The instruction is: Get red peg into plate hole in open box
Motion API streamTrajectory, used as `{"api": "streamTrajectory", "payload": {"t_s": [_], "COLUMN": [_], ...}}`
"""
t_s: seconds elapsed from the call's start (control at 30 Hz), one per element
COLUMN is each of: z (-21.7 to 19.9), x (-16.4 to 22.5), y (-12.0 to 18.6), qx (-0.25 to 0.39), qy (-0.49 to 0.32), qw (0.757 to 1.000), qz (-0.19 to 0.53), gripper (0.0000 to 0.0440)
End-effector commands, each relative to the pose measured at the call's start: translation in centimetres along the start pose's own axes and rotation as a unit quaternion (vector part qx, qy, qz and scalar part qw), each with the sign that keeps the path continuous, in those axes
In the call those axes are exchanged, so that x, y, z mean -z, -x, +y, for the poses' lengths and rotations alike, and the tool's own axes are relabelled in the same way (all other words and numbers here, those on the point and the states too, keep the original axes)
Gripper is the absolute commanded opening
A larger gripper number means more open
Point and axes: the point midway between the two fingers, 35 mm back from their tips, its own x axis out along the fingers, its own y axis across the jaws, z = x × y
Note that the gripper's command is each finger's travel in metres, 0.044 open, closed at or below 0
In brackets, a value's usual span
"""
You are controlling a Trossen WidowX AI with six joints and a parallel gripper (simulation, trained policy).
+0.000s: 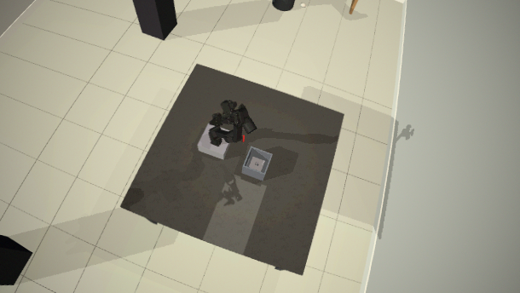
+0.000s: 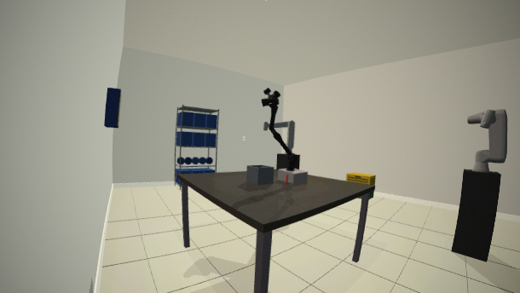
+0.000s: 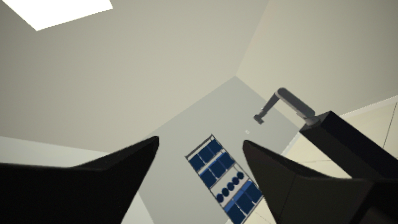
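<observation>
The red peg [image 1: 243, 138] [image 2: 286, 179] stands about upright on the dark table, between the arm's pale base block and the open box. The grey open box [image 1: 254, 174] [image 2: 260, 175] stands beside it. In the top view the pale plate [image 1: 253, 166] shows at the bottom of the box, with small dark marks at its middle; the hole is too small to make out clearly. My gripper [image 3: 201, 142] is open with nothing between its fingers. The arm is raised, so the gripper is high above the table, far from the peg, and the wrist view shows only the room.
The pale base block [image 1: 213, 149] [image 2: 298, 176] stands under the arm, near the peg. The square table [image 1: 170, 170] [image 2: 222, 183] has open edges all round. A shelf rack [image 2: 197, 138] [image 3: 222, 175] and other robot arms on dark stands are in the room, away from the table.
</observation>
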Motion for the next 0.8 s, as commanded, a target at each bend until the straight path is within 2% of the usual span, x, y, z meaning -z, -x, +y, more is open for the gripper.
{"api": "streamTrajectory", "payload": {"t_s": [0.0,0.03,0.37,0.57,0.77], "z": [-0.4,-0.9,-7.0,-10.4,-13.4], "x": [-0.7,-1.4,-10.0,-15.1,-19.5], "y": [-0.2,-0.4,-1.1,0.4,3.2], "qx": [0.003,0.007,0.049,0.062,0.068], "qy": [-0.008,-0.017,-0.087,-0.120,-0.144], "qw": [1.000,1.000,0.979,0.952,0.915], "qz": [-0.012,-0.024,-0.179,-0.275,-0.371], "gripper": [0.0424,0.0439,0.0440,0.0440,0.0440]}}
